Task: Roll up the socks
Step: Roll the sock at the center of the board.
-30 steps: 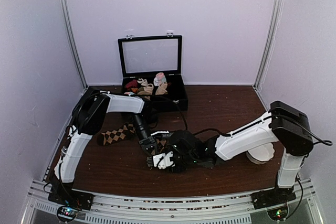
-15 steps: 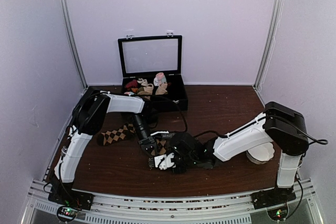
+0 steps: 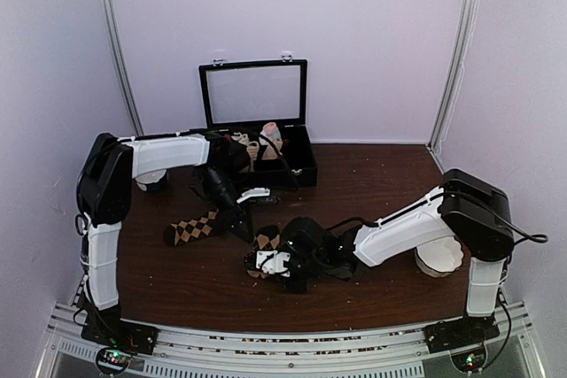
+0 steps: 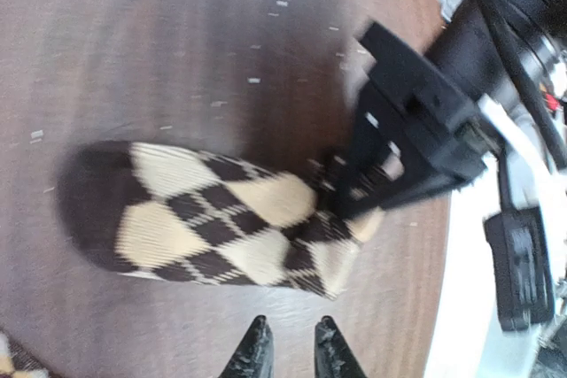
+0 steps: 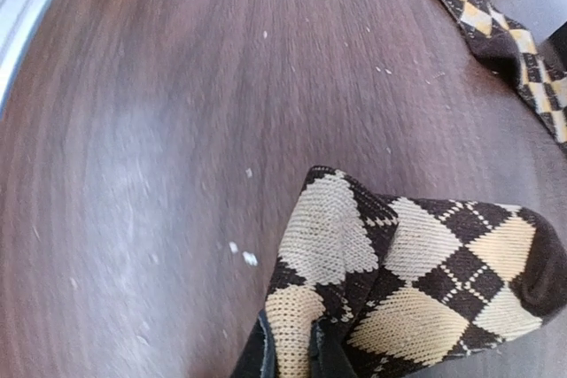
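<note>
The chief risk is that the fold held by the right gripper [image 3: 266, 262] slips out or springs open. The fabric is soft and floppy, and only a small pinch of it sits between the fingers. If that arm turns or pulls before the roll is tight, the loose end could trail flat on the bench [image 3: 381, 188] and the roll would end up slack. A second risk is a collision. The left gripper [image 3: 240, 221] hangs just beside the right one, so a careless approach could knock the fold away or bump metal on metal.

In the right wrist view the right gripper [image 5: 288, 356] is closed on a doubled-over edge of one sock [image 5: 416, 276]. In the left wrist view the left gripper [image 4: 291, 351] has its fingers drawn almost together with nothing between them.

The socks [image 3: 197, 227] lie near the middle of the bench, left of centre. A flat stretch runs out to the left, and a folded end sits nearer, at the right gripper. They are dark brown with tan argyle diamonds and thin crossing lines, and the toe is a plain dark cap. The flat stretch and the fold are two separate socks.
</note>
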